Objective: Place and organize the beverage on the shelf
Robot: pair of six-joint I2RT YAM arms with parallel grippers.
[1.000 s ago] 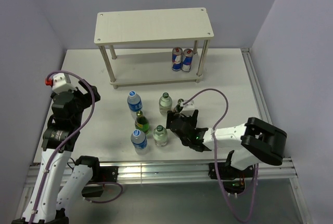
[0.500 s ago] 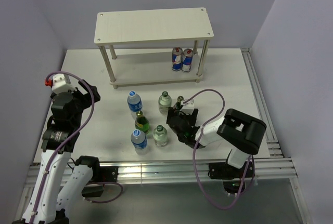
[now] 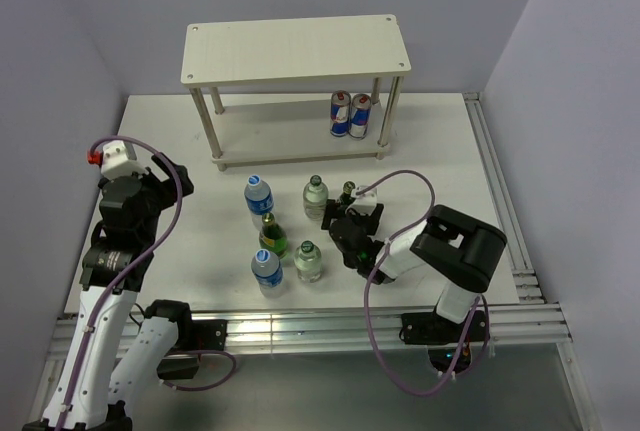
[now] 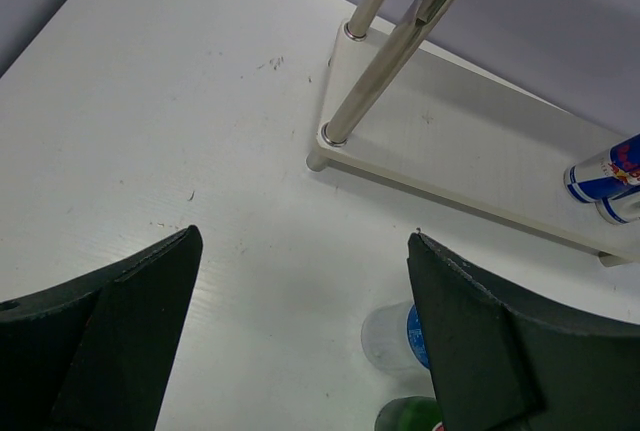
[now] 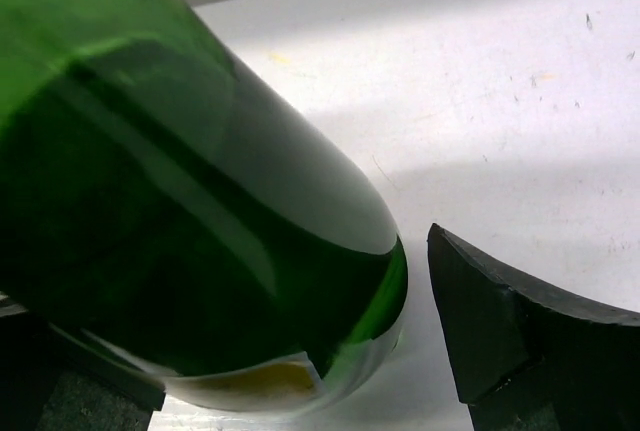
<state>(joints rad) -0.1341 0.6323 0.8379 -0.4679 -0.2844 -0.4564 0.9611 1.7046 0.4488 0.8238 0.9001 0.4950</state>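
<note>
The pale wooden two-tier shelf [image 3: 295, 49] stands at the back of the table, and its lower board shows in the left wrist view [image 4: 480, 151]. Two Red Bull cans [image 3: 350, 114] stand on the lower board at the right. My right gripper [image 3: 346, 219] is open around the base of a dark green bottle [image 3: 347, 192] that stands on the table. In the right wrist view that bottle [image 5: 200, 201] fills the space in my right gripper [image 5: 235, 296], with a gap to the right finger [image 5: 530, 341]. My left gripper [image 4: 300, 241] is open and empty, above the table's left side.
Five more bottles stand left of the held-around one: two blue-capped water bottles [image 3: 258, 194] [image 3: 265, 269], a green one [image 3: 271, 236] and two clear green-capped ones [image 3: 316, 197] [image 3: 308, 262]. The shelf's front legs [image 4: 385, 61] stand beyond the left gripper.
My right gripper has moved away from the near edge toward the shelf, and its jaws now stand around the dark green bottle. The right arm has folded in. The left arm has not moved.
</note>
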